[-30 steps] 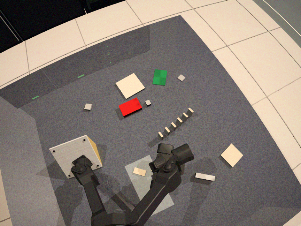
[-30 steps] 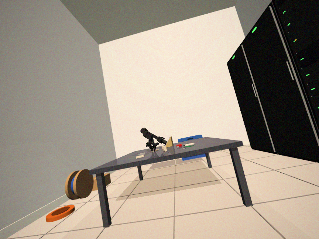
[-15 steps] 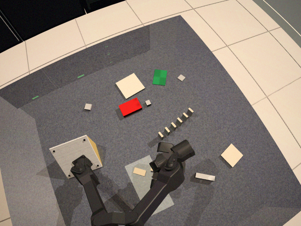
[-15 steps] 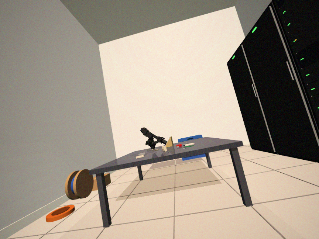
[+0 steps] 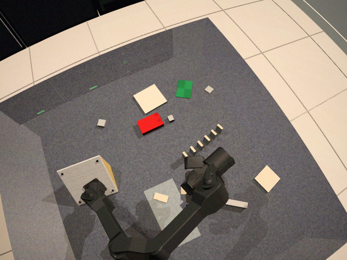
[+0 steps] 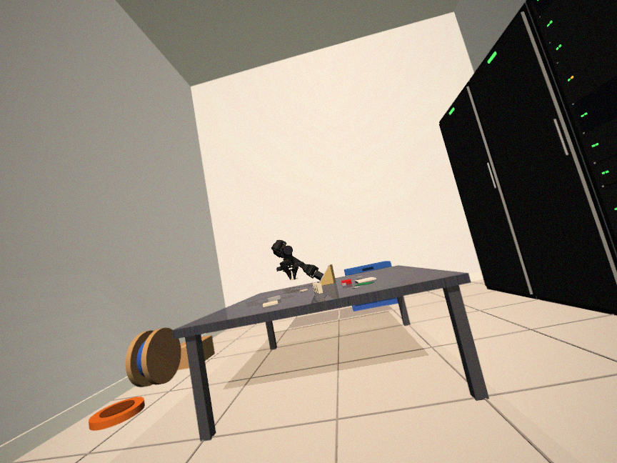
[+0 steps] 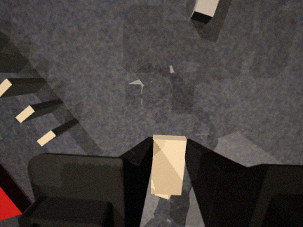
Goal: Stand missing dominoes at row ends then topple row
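My gripper (image 7: 168,143) (image 6: 293,276) is shut on a cream domino (image 7: 167,172) (image 5: 183,190), gripping it by its two sides above the table. In the top view the arm hides most of it. Several cream dominoes stand upright in a slanting row, one of them in the middle (image 5: 200,144); the row's near end, a domino (image 5: 184,154) (image 7: 46,138), stands just beyond the gripper body. The wrist view shows only part of the row, at left. Another cream domino (image 5: 160,197) lies flat on the pale sheet (image 5: 152,191), left of the gripper.
A white bar (image 5: 237,203) (image 7: 207,8) and a cream slab (image 5: 267,178) lie to the right. A red box (image 5: 150,122), a cream square (image 5: 150,98), a green tile (image 5: 184,88) and small grey blocks lie farther back. A white-faced wedge block (image 5: 74,170) stands at left.
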You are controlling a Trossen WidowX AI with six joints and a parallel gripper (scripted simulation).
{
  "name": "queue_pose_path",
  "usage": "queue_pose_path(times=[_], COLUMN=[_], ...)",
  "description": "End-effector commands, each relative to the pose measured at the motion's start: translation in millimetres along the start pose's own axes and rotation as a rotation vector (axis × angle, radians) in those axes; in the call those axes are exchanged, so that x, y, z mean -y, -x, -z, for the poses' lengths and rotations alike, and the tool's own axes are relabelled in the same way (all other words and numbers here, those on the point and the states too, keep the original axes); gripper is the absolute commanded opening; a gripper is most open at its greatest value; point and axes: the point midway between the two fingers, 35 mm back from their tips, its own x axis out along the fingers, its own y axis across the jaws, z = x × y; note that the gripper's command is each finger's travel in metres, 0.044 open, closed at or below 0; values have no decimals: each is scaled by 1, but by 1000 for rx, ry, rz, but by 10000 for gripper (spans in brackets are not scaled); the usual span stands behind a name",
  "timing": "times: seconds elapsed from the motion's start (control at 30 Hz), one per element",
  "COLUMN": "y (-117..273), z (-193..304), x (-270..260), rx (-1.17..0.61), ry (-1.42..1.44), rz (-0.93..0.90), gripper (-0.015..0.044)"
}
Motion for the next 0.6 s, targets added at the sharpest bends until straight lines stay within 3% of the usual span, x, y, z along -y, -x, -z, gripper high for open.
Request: queue_pose_path(times=[0.0,0.13,0.57], y=[1,0,0], z=[-24,-44,-45], x=[2,4,4], rx=[-4,-4,-4], ry=[334,613,626], rz=[1,2,2], gripper=[107,107,107])
